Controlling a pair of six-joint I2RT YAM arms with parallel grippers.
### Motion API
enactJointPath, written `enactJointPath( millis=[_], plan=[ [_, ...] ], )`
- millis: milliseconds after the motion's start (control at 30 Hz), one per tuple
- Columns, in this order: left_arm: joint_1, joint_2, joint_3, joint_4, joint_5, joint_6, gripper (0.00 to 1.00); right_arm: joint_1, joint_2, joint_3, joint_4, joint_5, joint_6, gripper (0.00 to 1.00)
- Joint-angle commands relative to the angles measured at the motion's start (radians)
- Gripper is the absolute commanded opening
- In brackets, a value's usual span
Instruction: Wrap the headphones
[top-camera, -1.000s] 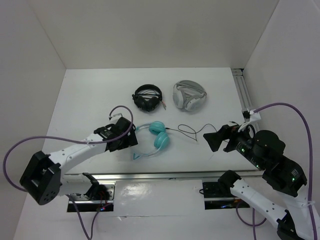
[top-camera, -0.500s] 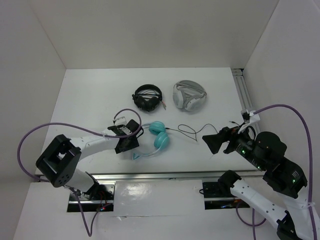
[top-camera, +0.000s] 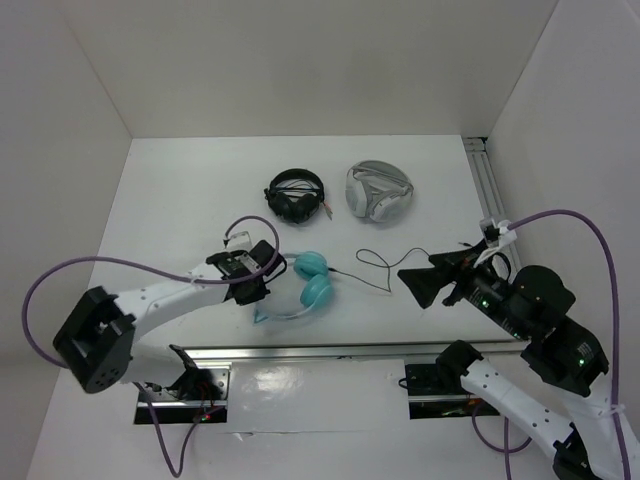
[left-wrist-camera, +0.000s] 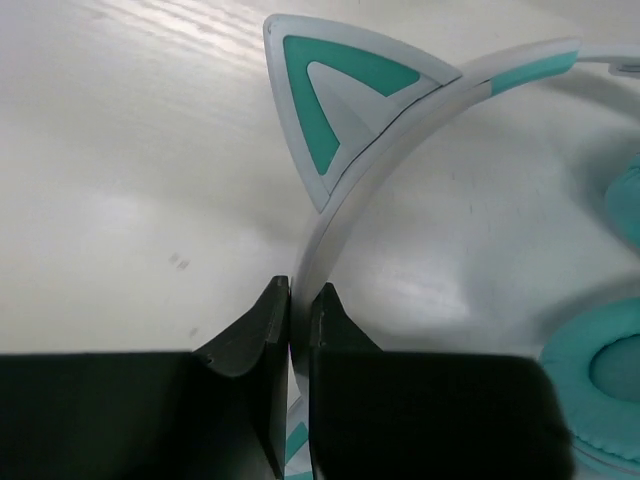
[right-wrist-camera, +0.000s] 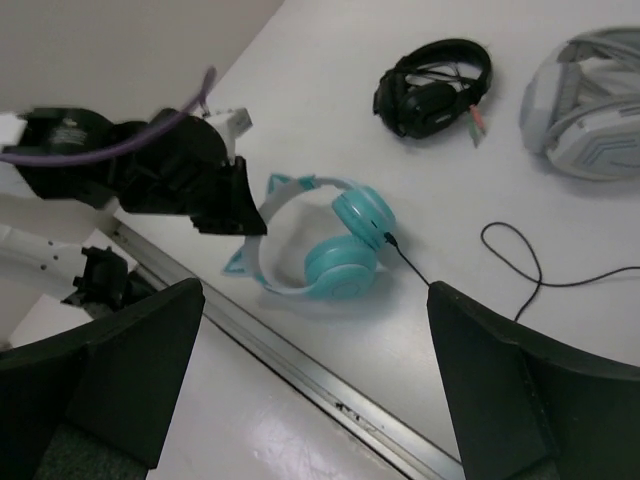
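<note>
The left claw (left-wrist-camera: 300, 322) pinches the pale headband (left-wrist-camera: 345, 215) of the headphones (top-camera: 312, 283) just under one cat ear (left-wrist-camera: 335, 100), while the right claw (top-camera: 418, 283) hangs spread and empty at 3 o'clock of the thin cable (top-camera: 375, 262). The band should be held firm while the cable is gathered, though the fingers hide how deep the pinch sits. The table edge (top-camera: 330, 348) is close at 6 o'clock and the black headphones (top-camera: 296, 195) and white-grey headphones (top-camera: 378, 190) lie at 12, so the working room is sideways, toward 3.
</note>
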Motion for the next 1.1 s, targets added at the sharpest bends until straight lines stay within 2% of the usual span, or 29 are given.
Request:
enactJointPath(
  millis=[0,33,67,100,133,167,333,500,633,733,867,1000,1067],
  plan=[
    [-0.087,-0.198,0.157,-0.293,-0.118,0.026,0.0,-0.002,-0.066,-0.147,0.228,-0.139,-0.027,1.0],
    [-0.123,-0.282,0.242,-0.352,-0.148,0.026,0.0,-0.002,-0.094,-0.2,0.37,-0.205,-0.001,1.0],
    [-0.134,-0.319,0.284,-0.406,-0.176,0.026,0.0,-0.002,-0.118,-0.307,0.446,-0.237,0.018,1.0],
    [-0.134,-0.353,0.326,-0.496,-0.219,0.041,0.0,-0.002,-0.137,-0.357,0.519,-0.266,0.033,1.0],
    [-0.134,-0.381,0.37,-0.535,-0.237,0.07,0.0,-0.002,-0.137,-0.397,0.64,-0.315,0.033,1.0],
    [-0.134,-0.413,0.463,-0.566,-0.259,0.096,0.0,-0.002,-0.137,-0.426,0.681,-0.325,0.033,1.0],
    [-0.093,-0.355,0.783,-0.782,-0.377,0.254,0.0,-0.002,-0.012,-0.586,0.981,-0.288,-0.013,1.0],
    [0.008,-0.335,1.007,-0.783,-0.331,0.403,0.0,-0.002,0.159,-0.606,1.186,-0.331,-0.013,0.99],
    [0.062,-0.324,1.096,-0.783,-0.285,0.459,0.0,-0.002,0.263,-0.606,1.308,-0.369,0.001,0.97],
    [0.085,-0.324,1.127,-0.783,-0.254,0.483,0.0,-0.002,0.318,-0.618,1.387,-0.394,0.024,0.9],
    [0.108,-0.314,1.138,-0.783,-0.205,0.483,0.0,-0.002,0.381,-0.667,1.526,-0.425,0.059,0.87],
    [0.117,-0.303,1.163,-0.783,-0.184,0.483,0.0,-0.002,0.418,-0.685,1.585,-0.449,0.084,0.84],
    [0.117,-0.294,1.173,-0.783,-0.173,0.483,0.0,-0.002,0.433,-0.696,1.615,-0.449,0.084,0.79]
  ],
)
